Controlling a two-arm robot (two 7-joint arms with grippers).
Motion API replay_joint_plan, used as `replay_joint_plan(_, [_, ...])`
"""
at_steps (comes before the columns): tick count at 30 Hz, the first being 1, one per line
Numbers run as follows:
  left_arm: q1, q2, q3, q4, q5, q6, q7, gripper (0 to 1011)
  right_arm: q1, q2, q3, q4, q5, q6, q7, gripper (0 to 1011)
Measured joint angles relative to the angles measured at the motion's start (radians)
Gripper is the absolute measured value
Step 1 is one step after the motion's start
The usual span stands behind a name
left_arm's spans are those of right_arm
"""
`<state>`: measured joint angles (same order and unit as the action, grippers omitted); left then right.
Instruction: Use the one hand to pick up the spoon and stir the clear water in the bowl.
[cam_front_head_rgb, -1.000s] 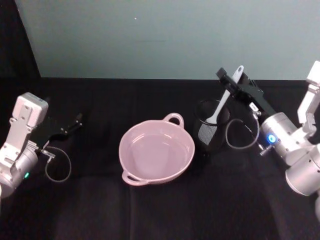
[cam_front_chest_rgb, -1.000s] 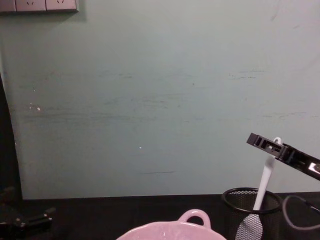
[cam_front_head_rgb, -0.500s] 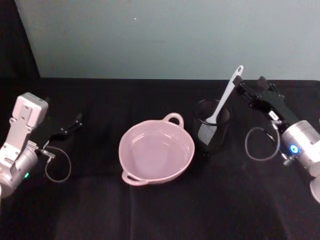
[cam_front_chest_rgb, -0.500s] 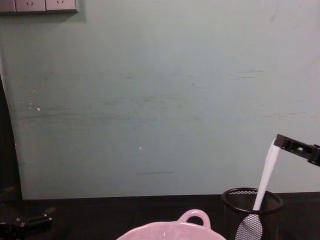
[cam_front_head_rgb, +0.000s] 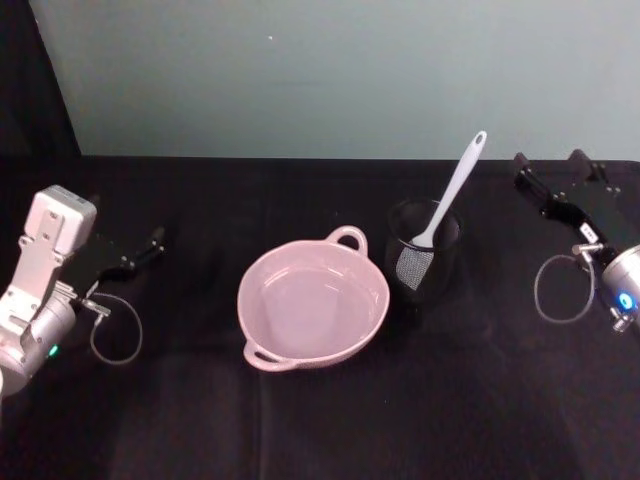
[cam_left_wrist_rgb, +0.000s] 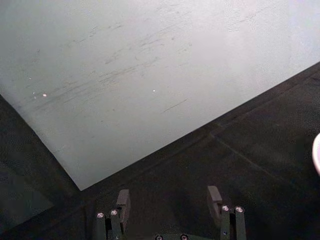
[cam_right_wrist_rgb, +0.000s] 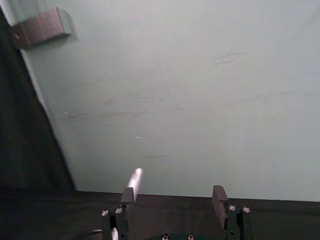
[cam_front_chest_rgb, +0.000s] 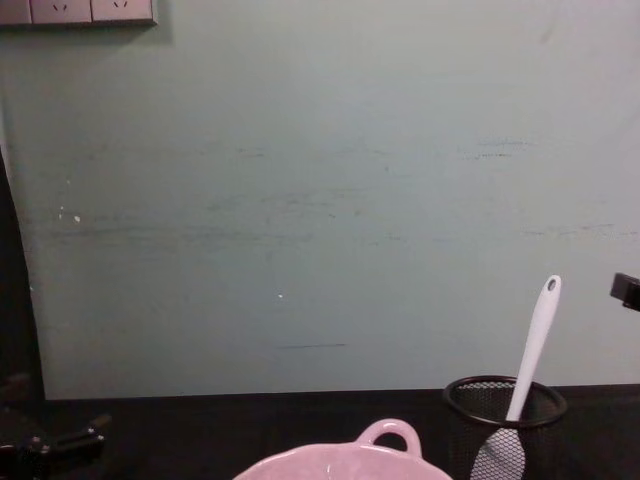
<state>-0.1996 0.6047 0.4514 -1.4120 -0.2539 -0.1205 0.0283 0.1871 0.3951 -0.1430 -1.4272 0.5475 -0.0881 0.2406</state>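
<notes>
Over the last second the right black gripper (cam_front_head_rgb: 555, 180) on its thick silver arm has pulled back from the long slim white plastic spoon (cam_front_head_rgb: 449, 199), going from the handle's tip out to about 3 o'clock of it, well apart. Its fingers (cam_right_wrist_rgb: 219, 197) stand wide apart with nothing between them; in the right wrist view the spoon's handle shows just beyond one finger, untouched.

The spoon stands tilted in the black wire-mesh cup (cam_front_head_rgb: 425, 258), blade down against the mesh, handle end with its hole leaning up toward 1 o'clock. The cup sits on the black-draped desk (cam_front_head_rgb: 320, 420) just beside the pale pink glossy bowl (cam_front_head_rgb: 313, 304), at the bowl's 3 o'clock. The bowl holds clear water and has one small loop handle at 1 o'clock on its rim and another at 7 o'clock.

The left gripper (cam_front_head_rgb: 135, 255) rests low at the desk's 9 o'clock side, far from the bowl, its fingers (cam_left_wrist_rgb: 123, 200) spread and empty.
</notes>
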Motion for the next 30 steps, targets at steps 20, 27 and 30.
replay_joint_plan(20, [0.0,0.0,0.0,0.0,0.0,0.0,0.0,1011,0.102,-0.07,-0.017,0.242,-0.212,-0.083,-0.102,1003])
replay_joint_plan(27, [0.0,0.0,0.0,0.0,0.0,0.0,0.0,1011,0.112,-0.08,-0.012,0.264,-0.202,-0.083,-0.085,1002])
replay_joint_plan(30, [0.0,0.0,0.0,0.0,0.0,0.0,0.0,1011,0.111,-0.079,-0.013,0.262,-0.203,-0.083,-0.086,1002])
